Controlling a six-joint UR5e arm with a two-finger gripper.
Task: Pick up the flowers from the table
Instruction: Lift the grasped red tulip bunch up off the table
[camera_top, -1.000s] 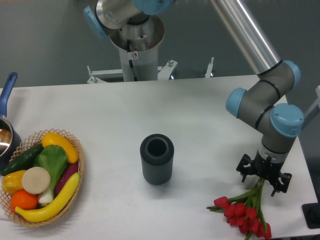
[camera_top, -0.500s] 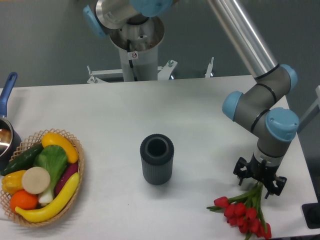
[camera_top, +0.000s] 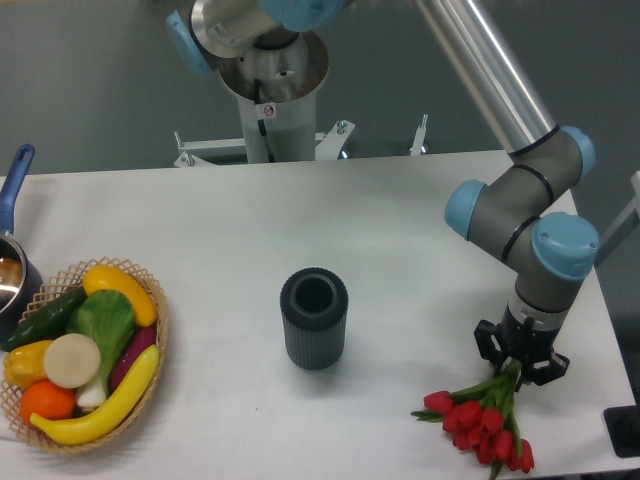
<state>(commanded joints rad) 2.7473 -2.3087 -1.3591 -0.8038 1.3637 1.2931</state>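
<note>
The flowers (camera_top: 478, 420), a bunch of red tulip buds with green leaves and thin green stems, lie at the front right corner of the white table (camera_top: 400, 220). Their heads point toward the front edge and their stems run up and back. My gripper (camera_top: 519, 368) points down at a slight tilt over the stem end, and its dark fingers are drawn in around the stems. The stem tips are hidden between the fingers. I cannot tell whether the buds still touch the tabletop.
A dark ribbed cylindrical vase (camera_top: 314, 318) stands upright mid-table, left of the flowers. A wicker basket (camera_top: 160, 318) of fruit and vegetables sits at the front left, with a blue-handled pot (camera_top: 12, 262) behind it. The arm's base (camera_top: 270, 95) rises at the back.
The gripper's fingers, spread wide over the stems earlier, have closed in on them. The bunch has shifted slightly left and back, and its heads sit a little higher in the frame.
</note>
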